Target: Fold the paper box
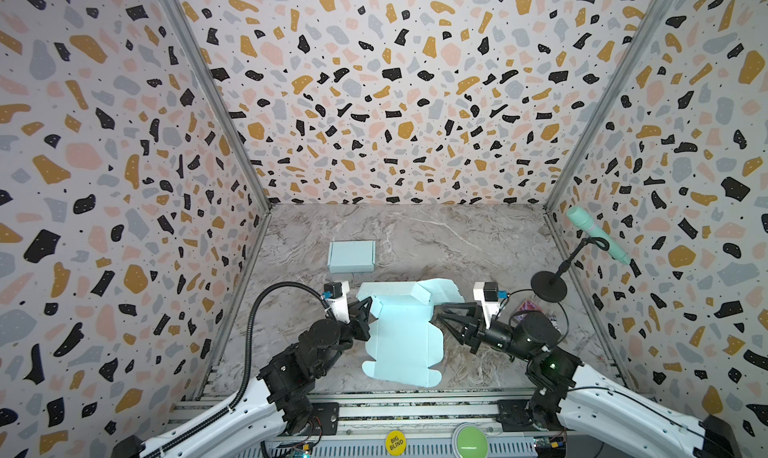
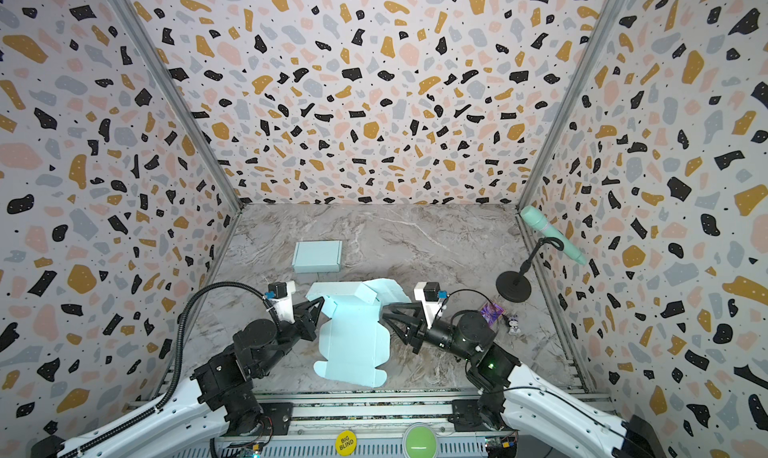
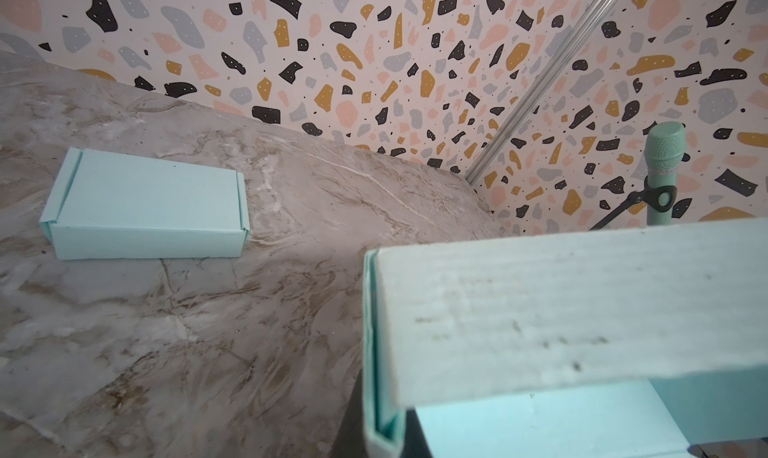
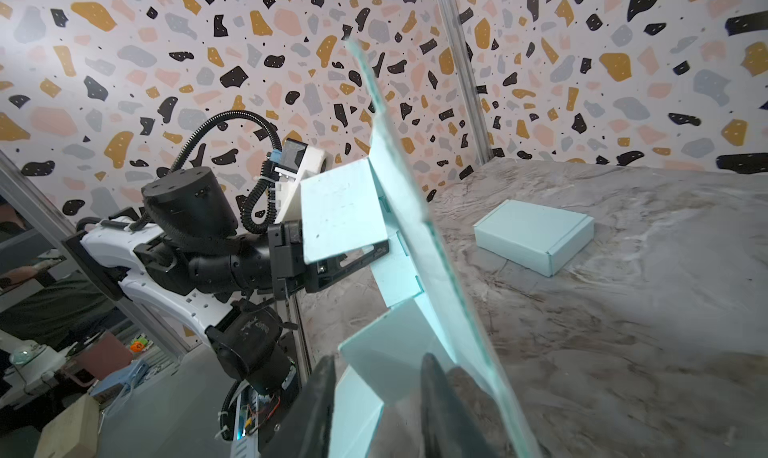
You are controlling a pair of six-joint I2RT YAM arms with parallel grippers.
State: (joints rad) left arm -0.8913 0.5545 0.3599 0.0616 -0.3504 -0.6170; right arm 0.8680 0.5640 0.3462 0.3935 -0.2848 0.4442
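Note:
The paper box is a light blue cardboard blank held up over the front of the table, its far end partly folded up into walls. My left gripper is shut on the doubled left side wall, which stands upright; in the right wrist view its black fingers clamp that wall. My right gripper is at the blank's right edge. Its jaws stand apart, with nothing between them.
A finished blue box sits farther back on the left. A green microphone on a black stand is at the right wall. A purple packet and a small figure lie behind the right arm.

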